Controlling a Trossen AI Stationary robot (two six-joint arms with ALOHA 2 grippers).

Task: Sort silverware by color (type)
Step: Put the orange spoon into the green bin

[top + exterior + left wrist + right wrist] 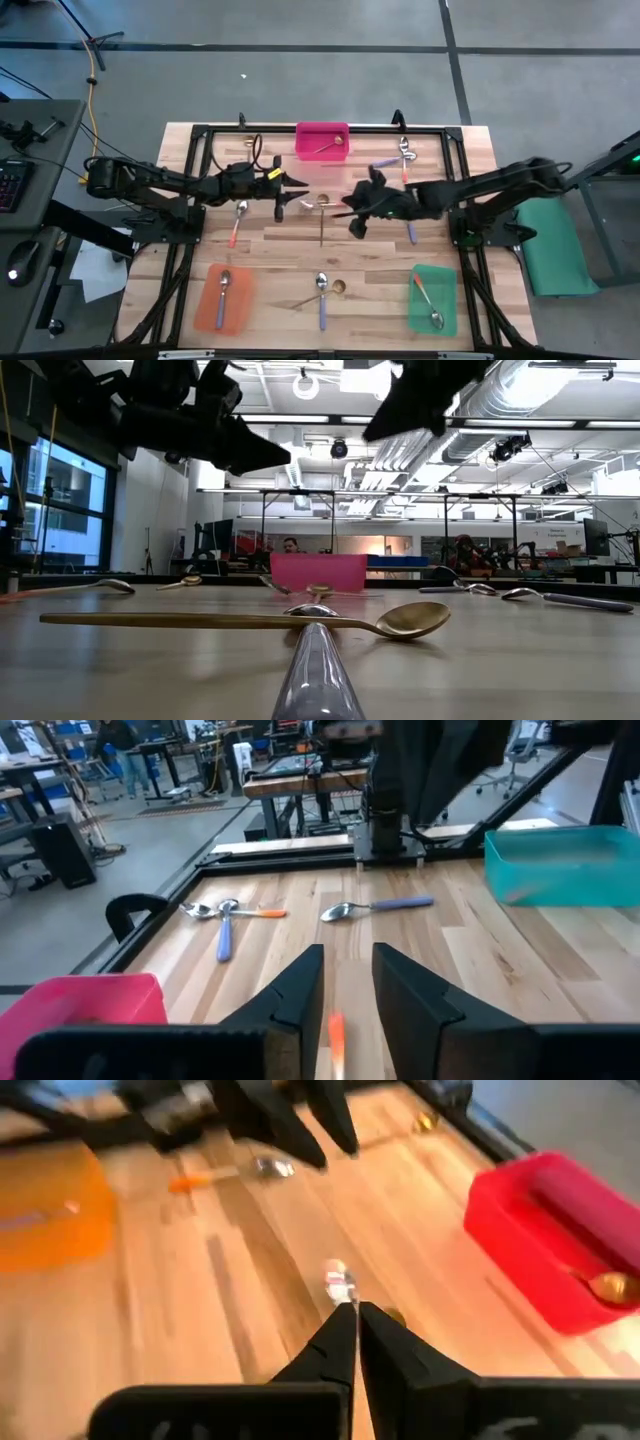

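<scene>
Spoons lie scattered on the wooden table. An orange-handled spoon [238, 222] lies below my left arm. A gold spoon [322, 220] and a small pink-handled spoon [322, 200] lie at the middle. My left gripper [292, 190] hangs open above the table; an orange handle [336, 1035] shows below its fingers. My right gripper [352, 212] is shut in the air, pointing at the small pink-handled spoon [339, 1283]. Purple-handled spoons [385, 163] and others lie near the far right. In the low view both grippers [275, 457] [430, 400] hang high above the near gold spoon [250, 620].
The pink tray [322, 140] at the far edge holds a gold spoon. The orange tray [222, 298] near left and the green tray [432, 298] near right hold one spoon each. A purple-handled spoon [322, 290] and a gold one [338, 287] lie near the front edge.
</scene>
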